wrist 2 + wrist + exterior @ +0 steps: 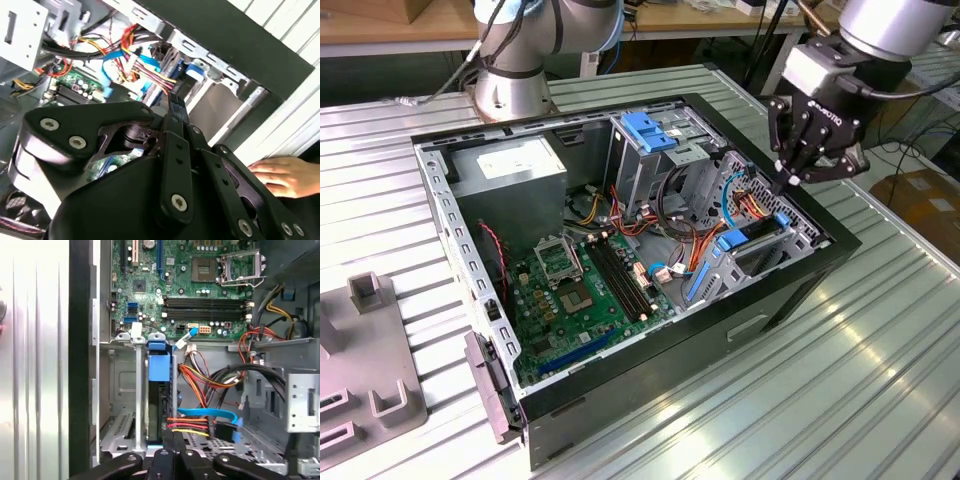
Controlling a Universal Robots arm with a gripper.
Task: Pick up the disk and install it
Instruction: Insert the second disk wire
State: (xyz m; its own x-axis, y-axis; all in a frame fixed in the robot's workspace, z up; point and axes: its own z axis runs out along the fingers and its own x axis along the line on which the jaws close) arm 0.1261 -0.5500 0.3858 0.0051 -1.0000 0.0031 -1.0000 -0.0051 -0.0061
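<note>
The disk (757,230) stands on edge in a slot of the drive bay on the exterior view's right side of the open computer case (790,290). In the first wrist view the disk (160,407) is a dark edge running down from its bright blue carrier rail (159,365). My gripper (788,184) hangs just above the bay's far end, fingers pressed together to a point. Both wrist views show the gripper (172,442) (175,100) shut with nothing between the fingers, its tip right at the end of the disk. Whether it touches the disk I cannot tell.
Red, orange and blue cables (200,422) lie beside the slot. A blue bracket (645,130) tops the grey cage further in; the motherboard (580,280) and power supply (510,165) fill the case. A person's hand (285,175) rests outside the case wall. A grey fixture (370,340) stands on the exterior view's left.
</note>
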